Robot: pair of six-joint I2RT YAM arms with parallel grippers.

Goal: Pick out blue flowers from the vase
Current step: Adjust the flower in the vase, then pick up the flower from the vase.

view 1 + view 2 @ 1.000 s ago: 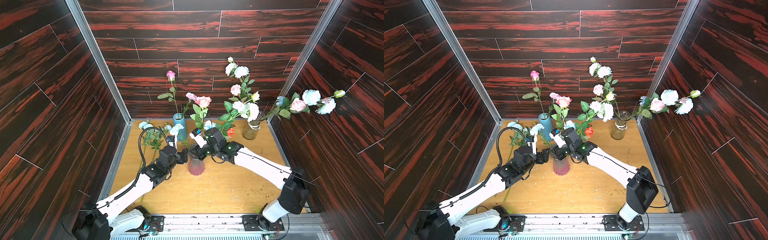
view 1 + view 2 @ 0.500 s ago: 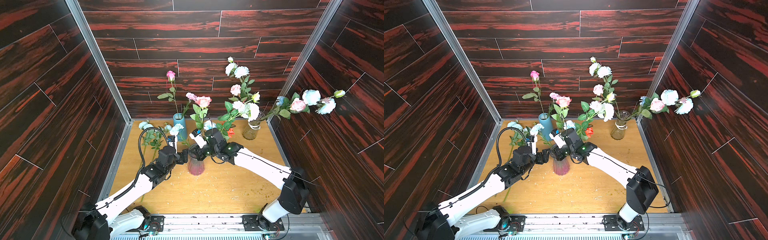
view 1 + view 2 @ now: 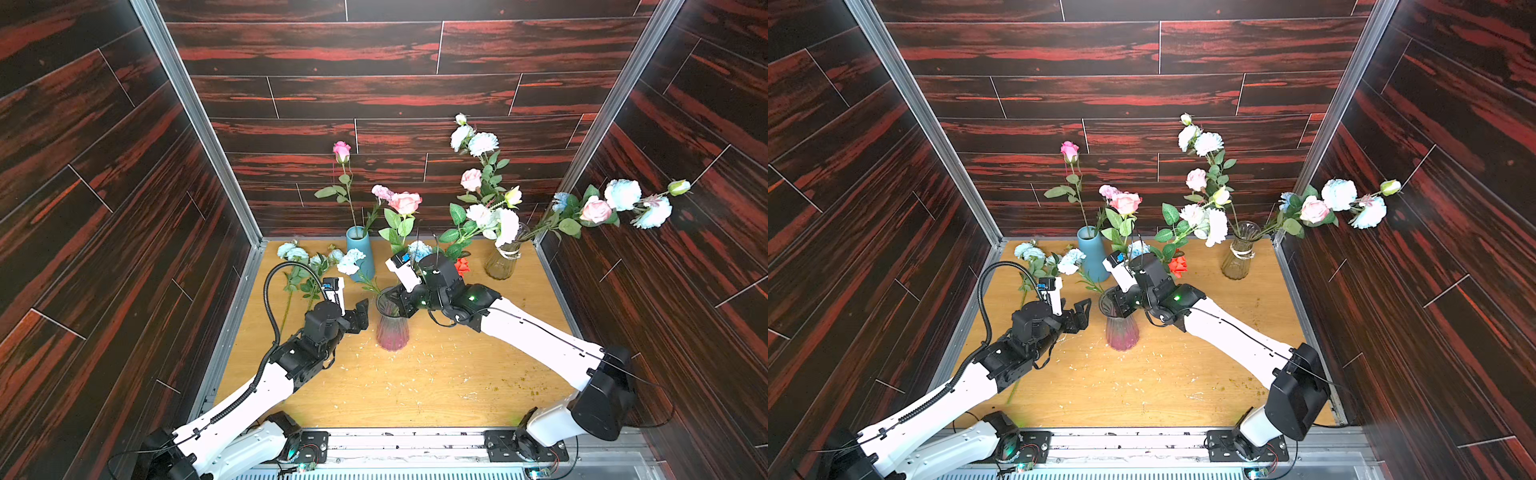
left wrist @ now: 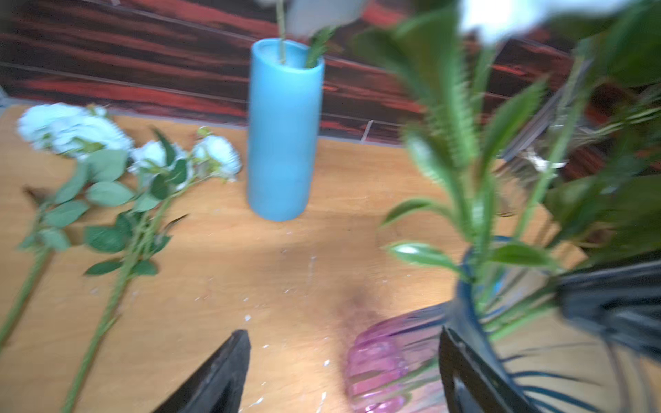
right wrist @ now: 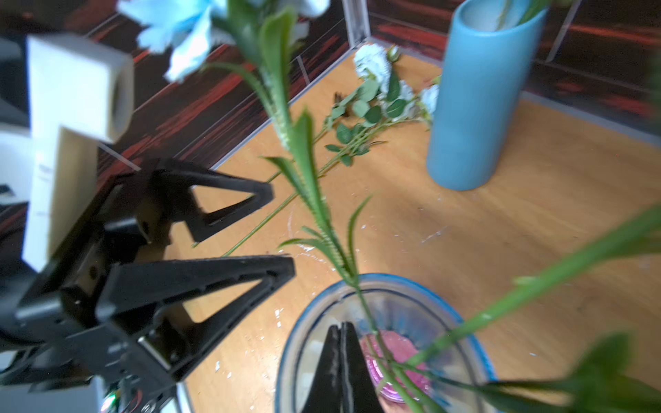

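Wood-grain tabletop [image 3: 415, 382] boxed in by dark red panelled walls [image 3: 374, 50], as I see it in the top views

Top views, both:
- Pink vase [image 3: 392, 330], ribbed glass, mid-table.
- Blue flowers [image 3: 296, 253], several, lying flat at the upper left of the table. One more pale blue head [image 3: 351, 262] leans left on a stem that seems to rise from the pink vase.
- Left gripper [image 3: 360, 315] just left of the vase, jaws spread, nothing between them.
- Right gripper [image 3: 401, 304] dipped into the vase mouth.

Left wrist view:
- Spread fingers [image 4: 229, 364] at the lower edge.
- Vase rim at lower right, touching one finger or just beside it; I cannot tell which.
- Blue cylinder vase [image 4: 284, 128] at upper centre.

Right wrist view:
- Right jaws pressed together inside the rim.
- Serrated-leaf stem [image 5: 322, 221] just beside them, not pinched.

Handling, my judgement:
- Light; stem thin and springy.
- Head soft and easily crushed.
- Take hold on bare stem just above the rim, below the leaves
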